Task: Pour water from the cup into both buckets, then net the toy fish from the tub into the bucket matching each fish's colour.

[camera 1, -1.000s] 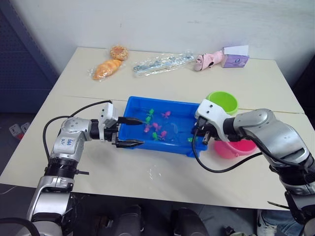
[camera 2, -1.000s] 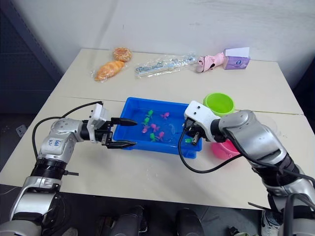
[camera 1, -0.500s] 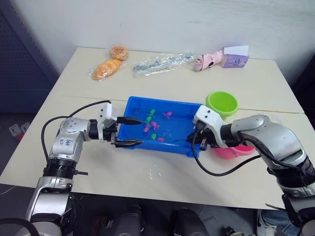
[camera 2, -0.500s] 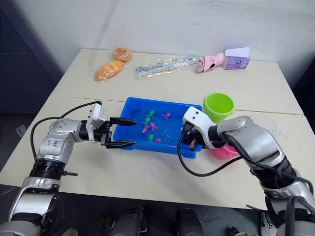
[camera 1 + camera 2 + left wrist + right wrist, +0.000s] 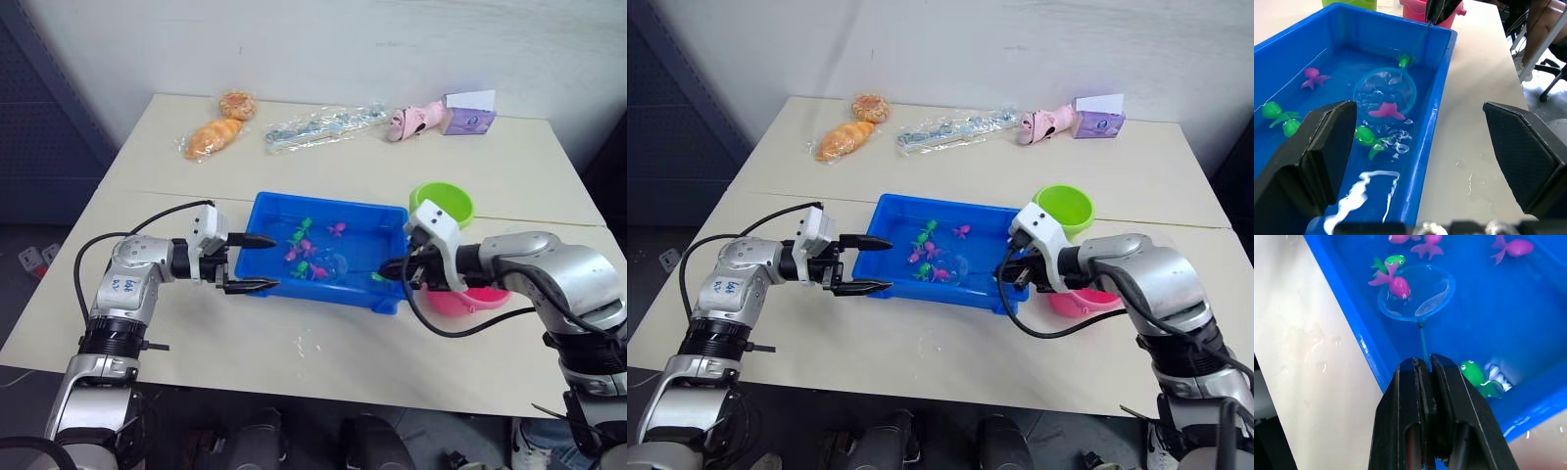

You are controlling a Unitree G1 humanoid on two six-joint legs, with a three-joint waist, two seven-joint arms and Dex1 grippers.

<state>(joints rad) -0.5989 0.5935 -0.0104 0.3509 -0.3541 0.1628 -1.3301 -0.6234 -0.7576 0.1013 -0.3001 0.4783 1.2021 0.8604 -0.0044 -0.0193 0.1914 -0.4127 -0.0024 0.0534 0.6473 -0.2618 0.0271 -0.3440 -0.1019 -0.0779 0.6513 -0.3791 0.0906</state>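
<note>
I see a beige table (image 5: 323, 362) against a white wall (image 5: 323, 44). The tub (image 5: 266, 211) sits mid-table; my right gripper (image 5: 1422, 369) clamps the net (image 5: 1418, 293), its hoop submerged. My left gripper (image 5: 257, 262) stands spread at the tub's left end.

Your left hand (image 5: 257, 263) reaches in from the left with the forearm roughly level, its two black fingers spread wide apart (one above the other, as your head camera shows them). Your right hand (image 5: 1423, 369) comes in from the right, elbow bent, fingers pressed together on a thin handle.
</note>
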